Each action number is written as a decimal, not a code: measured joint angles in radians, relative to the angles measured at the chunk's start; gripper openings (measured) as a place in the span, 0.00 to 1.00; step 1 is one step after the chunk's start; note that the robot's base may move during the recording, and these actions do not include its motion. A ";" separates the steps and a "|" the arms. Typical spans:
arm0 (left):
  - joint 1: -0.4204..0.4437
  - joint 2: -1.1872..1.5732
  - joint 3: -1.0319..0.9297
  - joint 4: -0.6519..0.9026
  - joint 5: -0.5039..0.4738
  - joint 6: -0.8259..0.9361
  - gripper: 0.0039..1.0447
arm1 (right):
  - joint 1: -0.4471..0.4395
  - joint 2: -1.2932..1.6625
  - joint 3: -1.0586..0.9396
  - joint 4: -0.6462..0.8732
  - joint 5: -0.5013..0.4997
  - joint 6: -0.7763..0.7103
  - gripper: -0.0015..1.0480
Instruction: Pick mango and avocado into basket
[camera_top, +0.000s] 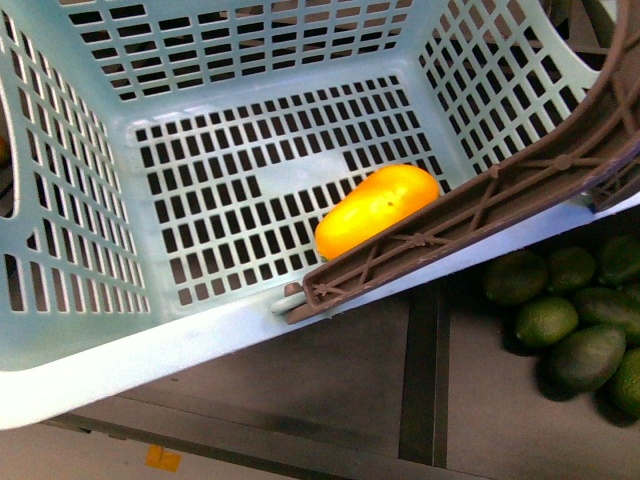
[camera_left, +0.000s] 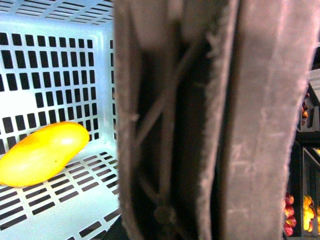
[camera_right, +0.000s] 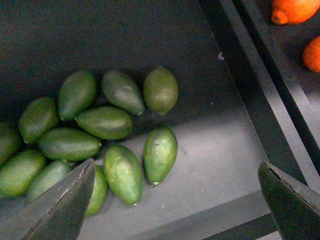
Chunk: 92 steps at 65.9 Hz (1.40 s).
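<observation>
The light teal basket (camera_top: 90, 350) fills the front view, tilted, and the orange-yellow mango (camera_top: 377, 208) lies on its slotted floor against the brown handle (camera_top: 480, 200). In the left wrist view that handle (camera_left: 200, 125) blocks most of the picture. My left gripper is shut on it, its fingers hidden, and the mango (camera_left: 42, 152) shows beyond it. Several dark green avocados (camera_right: 160, 152) lie heaped in a dark bin. My right gripper (camera_right: 175, 210) hangs open above them, one finger (camera_right: 60, 205) over the heap's edge. The same avocados (camera_top: 585, 355) show below the basket's right corner.
A dark divider rail (camera_right: 250, 85) runs beside the avocado bin, with orange fruits (camera_right: 295, 10) in the compartment past it. Bare grey bin floor (camera_right: 215, 165) lies between my right fingers. Red and yellow fruits (camera_left: 290, 220) show at the left wrist view's edge.
</observation>
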 joint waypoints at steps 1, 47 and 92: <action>0.000 0.000 0.000 0.000 0.001 0.000 0.13 | -0.005 0.021 0.005 0.010 0.000 -0.010 0.92; -0.001 0.000 0.000 0.000 0.010 -0.001 0.13 | -0.065 0.819 0.415 0.082 -0.007 -0.029 0.92; -0.001 0.000 0.000 0.000 0.009 0.000 0.13 | 0.003 0.926 0.526 0.069 0.010 0.076 0.92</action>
